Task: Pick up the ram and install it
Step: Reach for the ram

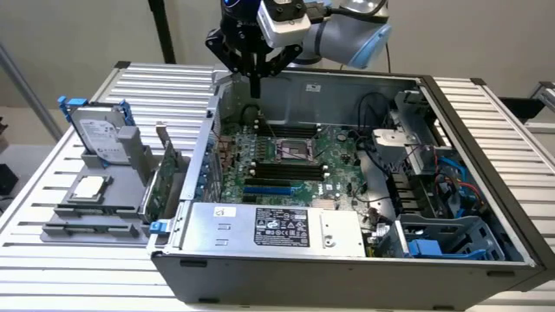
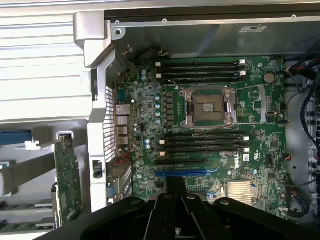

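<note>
An open computer case [image 1: 347, 273] takes up most of the slatted worktop [image 1: 52, 286], with its motherboard [image 2: 250, 170] exposed. A grey holder [image 1: 113, 188] sits by the worktop's edge on the exterior view's left. The gripper [image 1: 257, 93] hangs over the case's far corner, its fingers pressed together. The ram [image 1: 95, 212] seems to lie along the holder's front edge.

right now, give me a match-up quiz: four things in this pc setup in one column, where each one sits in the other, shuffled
1. hard drive
2. processor socket
3. power supply
4. hand

A. centre of the motherboard
B. above the back wall of the case
C. upright in the grey stand outside the case
D. inside the case, along its near edge in the exterior view

Pairs: 1-C, 2-A, 3-D, 4-B
</note>
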Controlling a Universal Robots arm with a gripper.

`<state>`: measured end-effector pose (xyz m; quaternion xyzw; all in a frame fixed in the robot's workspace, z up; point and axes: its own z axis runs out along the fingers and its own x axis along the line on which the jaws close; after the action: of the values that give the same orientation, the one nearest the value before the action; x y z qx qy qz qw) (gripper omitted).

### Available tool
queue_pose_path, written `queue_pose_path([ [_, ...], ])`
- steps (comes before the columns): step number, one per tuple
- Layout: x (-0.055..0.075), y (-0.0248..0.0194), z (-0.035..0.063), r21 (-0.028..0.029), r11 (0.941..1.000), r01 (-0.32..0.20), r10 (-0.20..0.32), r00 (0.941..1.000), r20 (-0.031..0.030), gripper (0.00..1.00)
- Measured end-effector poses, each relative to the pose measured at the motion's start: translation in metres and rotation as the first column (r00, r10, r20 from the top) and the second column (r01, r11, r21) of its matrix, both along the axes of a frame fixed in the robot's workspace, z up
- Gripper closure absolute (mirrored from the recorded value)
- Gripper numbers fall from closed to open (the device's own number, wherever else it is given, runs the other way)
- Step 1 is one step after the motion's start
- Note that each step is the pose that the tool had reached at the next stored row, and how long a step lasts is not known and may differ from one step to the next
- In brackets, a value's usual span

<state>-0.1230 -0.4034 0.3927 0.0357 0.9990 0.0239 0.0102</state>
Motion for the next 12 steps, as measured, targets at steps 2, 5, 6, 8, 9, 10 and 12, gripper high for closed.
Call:
queue_pose_path([
  [2,-0.003,-0.0082,-0.0001,0.0003,1.0000,0.000,0.000,1.0000,0.0002,1.00],
  [5,-0.010,-0.0194,-0.0001,0.0002,1.0000,0.000,0.000,1.0000,0.0003,1.00],
  [6,-0.014,-0.0220,-0.0002,0.0004,1.0000,0.000,0.000,1.0000,0.0004,1.00],
  [8,-0.022,-0.0265,-0.0002,0.0003,1.0000,0.000,0.000,1.0000,0.0005,1.00],
  [9,-0.027,-0.0285,-0.0002,0.0003,1.0000,0.000,0.000,1.0000,0.0006,1.00],
  [10,-0.031,-0.0305,-0.0002,0.0003,1.0000,0.000,0.000,1.0000,0.0008,1.00],
  [12,-0.040,-0.0342,-0.0003,0.0003,1.0000,0.000,0.000,1.0000,0.0011,1.00],
])
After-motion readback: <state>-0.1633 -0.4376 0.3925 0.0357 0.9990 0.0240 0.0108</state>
